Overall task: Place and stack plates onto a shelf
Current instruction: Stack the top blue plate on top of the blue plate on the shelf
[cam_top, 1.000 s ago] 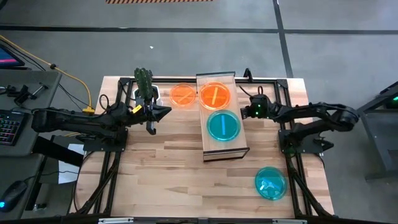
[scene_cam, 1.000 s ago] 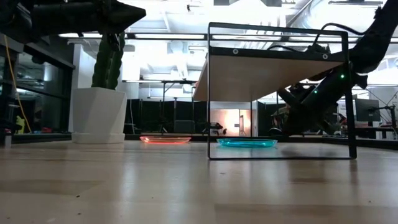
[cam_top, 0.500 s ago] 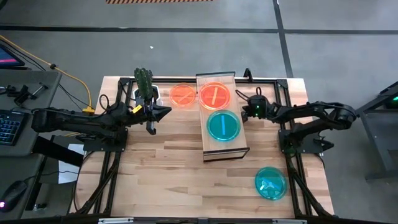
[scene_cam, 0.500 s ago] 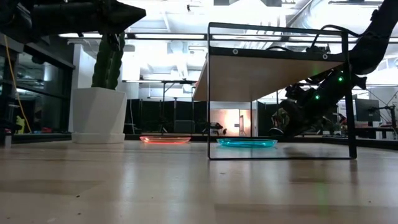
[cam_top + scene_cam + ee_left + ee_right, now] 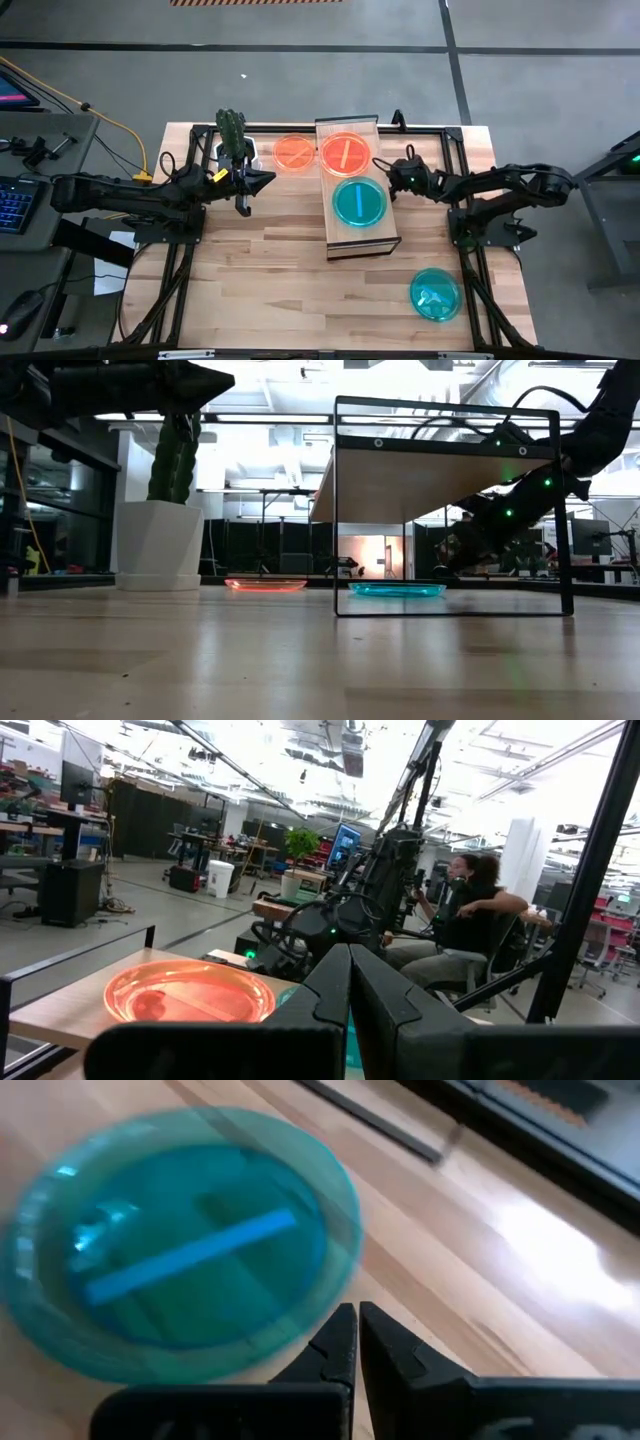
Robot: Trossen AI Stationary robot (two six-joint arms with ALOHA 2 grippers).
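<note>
The right gripper (image 5: pixel 380 164) has stayed low beside the shelf's right edge over the last second; its fingers are pressed together and hold nothing. Directly in front of its fingertips, nearly touching, lies a round translucent teal-blue plastic plate (image 5: pixel 180 1265) with a lighter blue bar across its middle, resting flat on the butcher-block table under the low dark-framed shelf (image 5: pixel 385 232). Just beyond the gripper toward the back of the shelf's light-wood plank top sits a round translucent orange plate (image 5: pixel 346 153), next to a teal one. A second orange plate (image 5: pixel 293 154) lies on the butcher-block table (image 5: pixel 260 280) on the far side of the shelf from this gripper, and a second teal plate (image 5: pixel 436 294) lies on the table well behind and to the side of it, near the front right corner.

The left gripper (image 5: pixel 243 208), fingers shut and empty, waits over the table near the white hexagonal cactus pot (image 5: pixel 158 545); the loose orange plate is just ahead of it.

Judging from the approach, the right arm seems about to reach for the teal plate under the shelf; two plates are shelved side by side, none stacked, and three remain on the table
</note>
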